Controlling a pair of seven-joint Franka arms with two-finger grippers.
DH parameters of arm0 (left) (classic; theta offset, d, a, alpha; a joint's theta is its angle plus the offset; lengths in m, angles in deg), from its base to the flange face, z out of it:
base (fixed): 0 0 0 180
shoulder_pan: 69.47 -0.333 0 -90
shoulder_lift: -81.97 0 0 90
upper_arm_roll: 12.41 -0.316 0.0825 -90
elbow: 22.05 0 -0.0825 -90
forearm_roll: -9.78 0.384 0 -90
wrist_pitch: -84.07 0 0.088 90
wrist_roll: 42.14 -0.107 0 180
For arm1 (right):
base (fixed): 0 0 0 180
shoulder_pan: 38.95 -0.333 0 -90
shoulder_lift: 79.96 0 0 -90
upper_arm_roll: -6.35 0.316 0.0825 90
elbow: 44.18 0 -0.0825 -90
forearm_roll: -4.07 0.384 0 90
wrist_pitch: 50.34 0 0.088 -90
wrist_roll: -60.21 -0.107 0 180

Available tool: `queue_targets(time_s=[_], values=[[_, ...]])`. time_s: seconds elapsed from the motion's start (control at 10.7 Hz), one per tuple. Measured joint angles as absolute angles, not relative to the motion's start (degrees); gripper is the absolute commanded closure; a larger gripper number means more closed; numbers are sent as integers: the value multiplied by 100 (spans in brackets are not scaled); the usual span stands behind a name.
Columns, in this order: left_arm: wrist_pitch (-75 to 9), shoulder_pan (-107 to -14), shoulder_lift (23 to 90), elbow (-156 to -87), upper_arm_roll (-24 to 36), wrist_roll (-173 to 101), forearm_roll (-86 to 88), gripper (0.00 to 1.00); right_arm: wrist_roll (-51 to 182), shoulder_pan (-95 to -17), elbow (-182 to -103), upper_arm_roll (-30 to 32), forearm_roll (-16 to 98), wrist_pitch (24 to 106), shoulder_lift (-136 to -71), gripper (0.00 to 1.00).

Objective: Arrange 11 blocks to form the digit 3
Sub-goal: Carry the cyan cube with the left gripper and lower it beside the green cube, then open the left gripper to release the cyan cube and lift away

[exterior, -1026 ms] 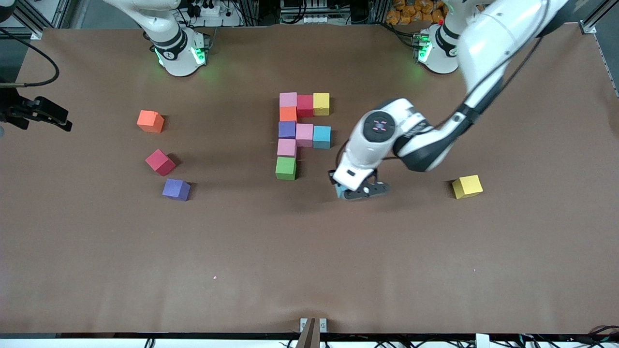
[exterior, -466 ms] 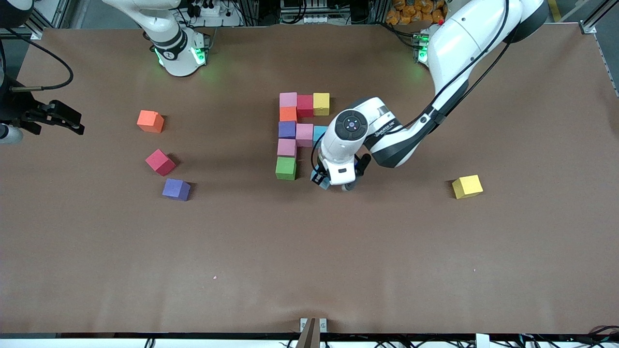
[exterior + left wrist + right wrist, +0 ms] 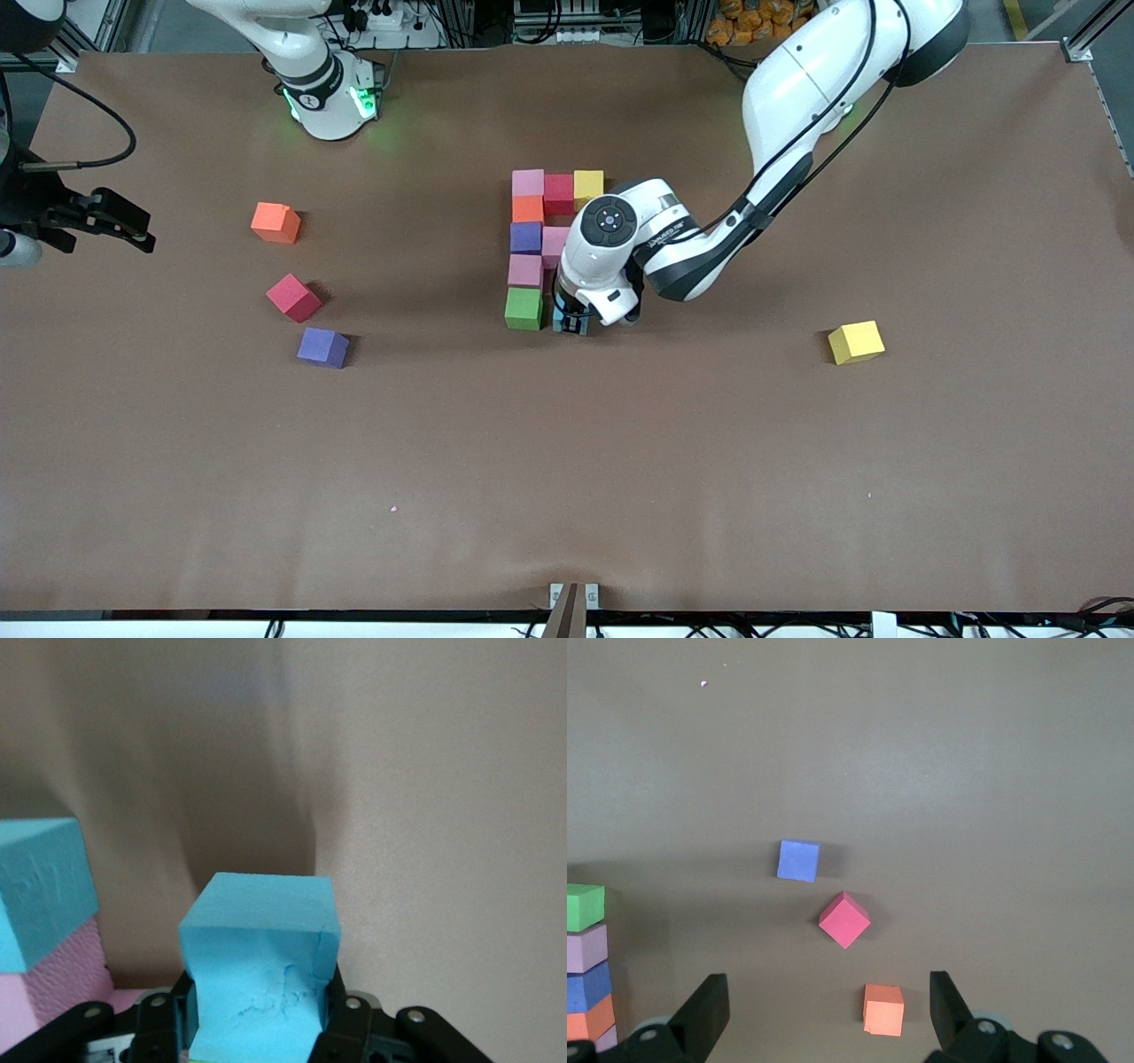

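My left end effector [image 3: 257, 1028] clamped on light blue block [image 3: 261, 970], low beside green block [image 3: 524, 308]; digit 3 [image 3: 540, 239] nine cubes built; yellow block [image 3: 856, 342] unplaced; right end effector [image 3: 828, 1014] apart, waiting.

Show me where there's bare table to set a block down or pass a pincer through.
Bare: the wide brown table nearer the camera than every block, and the stretch between the green block and the purple block. Crowded: beside the green block, where the left pincer holds a light blue block.
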State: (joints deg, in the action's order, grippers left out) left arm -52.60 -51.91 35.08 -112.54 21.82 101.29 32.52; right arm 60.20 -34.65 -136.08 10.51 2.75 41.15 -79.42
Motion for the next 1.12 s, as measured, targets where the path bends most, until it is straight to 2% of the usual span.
queue_targets(time_s=[1.12], values=[[-5476, -4717, 3292, -11170, 1886, 10682, 3251, 100, 6022, -3463, -13611, 1025, 275, 4205, -8039, 0]])
